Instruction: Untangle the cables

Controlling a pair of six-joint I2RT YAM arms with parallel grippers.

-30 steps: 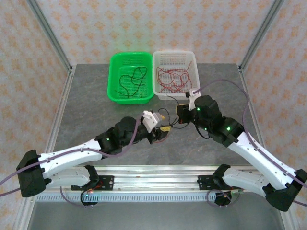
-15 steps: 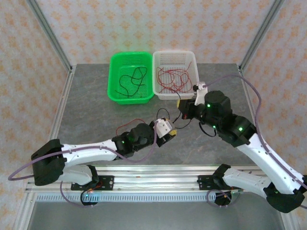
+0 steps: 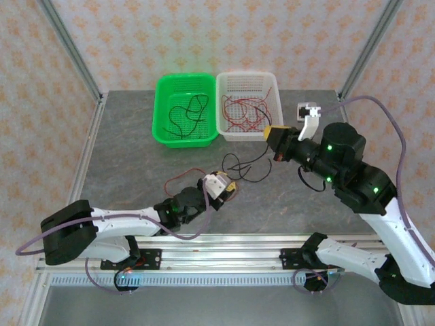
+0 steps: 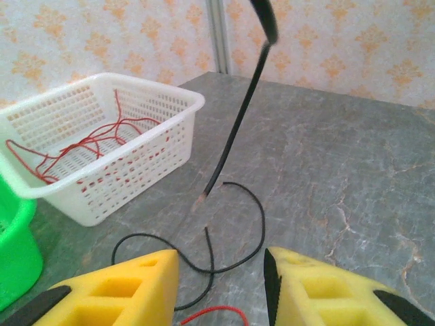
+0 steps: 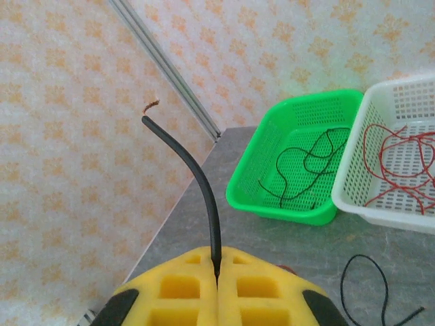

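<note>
Overhead, the right gripper point(image 3: 272, 134) is clamped on 1 black cable point(image 3: 248, 165), held up near the white basket point(image 3: 248, 75) at the table's point(image 3: 122, 149) far edge, probably to draw it clear of the red cable point(image 3: 182, 179). Its arm reaches forward with the elbow raised. The left arm lies low, toward the table's middle. Left wrist view: the left gripper point(image 4: 221, 263) stands parted and empty, aimed at the black loop. Right wrist view: the jaws press together on the cable, whose end protrudes upward.
</note>
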